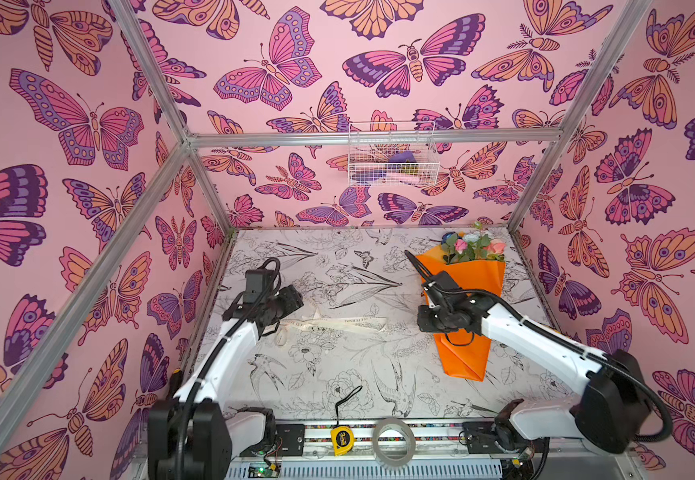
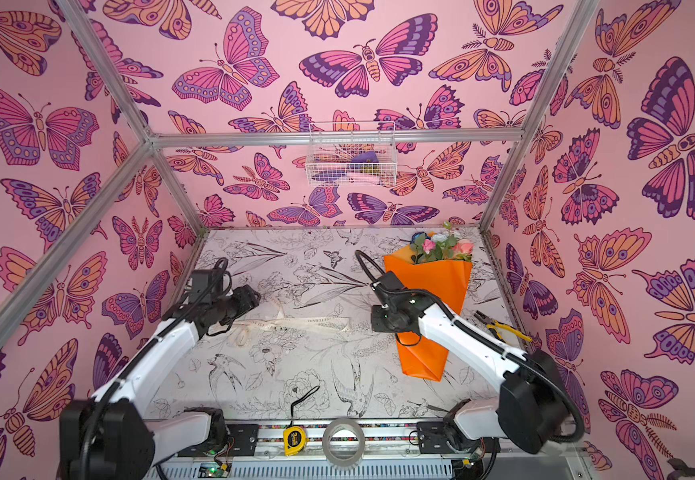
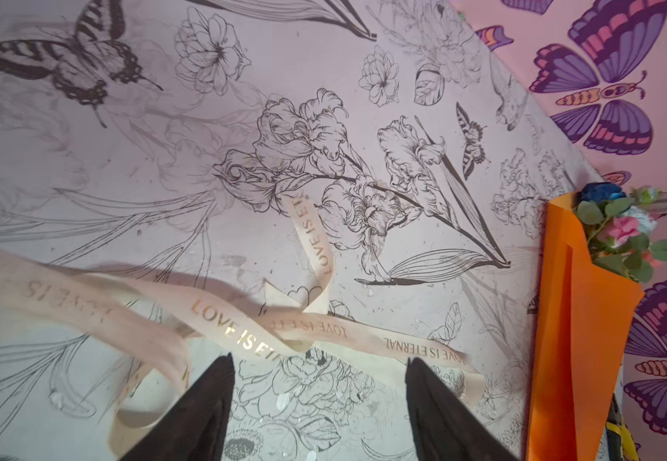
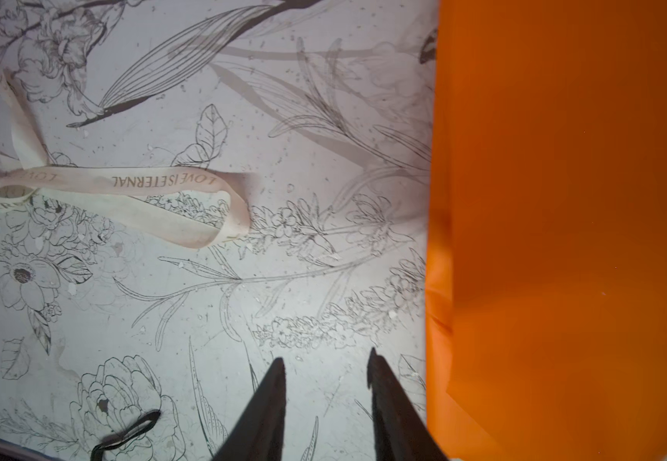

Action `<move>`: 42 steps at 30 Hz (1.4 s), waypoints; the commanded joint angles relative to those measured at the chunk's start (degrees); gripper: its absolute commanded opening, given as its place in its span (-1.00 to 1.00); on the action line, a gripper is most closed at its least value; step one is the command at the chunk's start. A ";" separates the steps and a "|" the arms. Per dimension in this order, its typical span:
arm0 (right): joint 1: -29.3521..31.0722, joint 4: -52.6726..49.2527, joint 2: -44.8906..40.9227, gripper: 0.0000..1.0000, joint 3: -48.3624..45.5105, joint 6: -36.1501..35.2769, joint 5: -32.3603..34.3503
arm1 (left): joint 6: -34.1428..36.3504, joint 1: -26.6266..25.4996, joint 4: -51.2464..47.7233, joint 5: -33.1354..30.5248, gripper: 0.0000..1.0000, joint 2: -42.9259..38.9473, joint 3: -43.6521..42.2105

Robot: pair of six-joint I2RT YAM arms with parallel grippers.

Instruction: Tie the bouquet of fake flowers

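Our left gripper (image 3: 319, 357) and right gripper (image 4: 325, 355) gape empty; we fear the flat ribbon (image 3: 244, 335), nine o'clock of the bouquet (image 1: 485, 278), slips a shallow pinch.

Floral line-print table (image 1: 329, 257). Cream printed ribbon (image 3: 311, 327) lies loose, tangled, just ahead of left gripper (image 3: 319, 361). Orange-wrapped bouquet (image 4: 563, 199) lies flat beside right gripper (image 4: 325, 355); yellow-handled pliers (image 2: 503, 330) on the bouquet's far side.

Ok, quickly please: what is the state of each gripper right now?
Left gripper: open, holding nothing.
Right gripper: open, holding nothing.
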 commanded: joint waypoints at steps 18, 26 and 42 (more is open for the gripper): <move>12.49 -1.64 37.93 0.15 33.18 -26.21 5.07 | 10.19 -5.14 -5.85 1.69 0.42 30.13 16.33; 12.20 -1.56 43.20 0.21 35.86 -29.18 3.54 | 10.19 -6.33 -6.69 1.02 0.21 33.61 17.99; 10.13 0.63 42.55 -0.77 32.70 -26.81 -2.57 | 9.78 -6.27 -6.84 -0.15 -1.00 35.79 19.61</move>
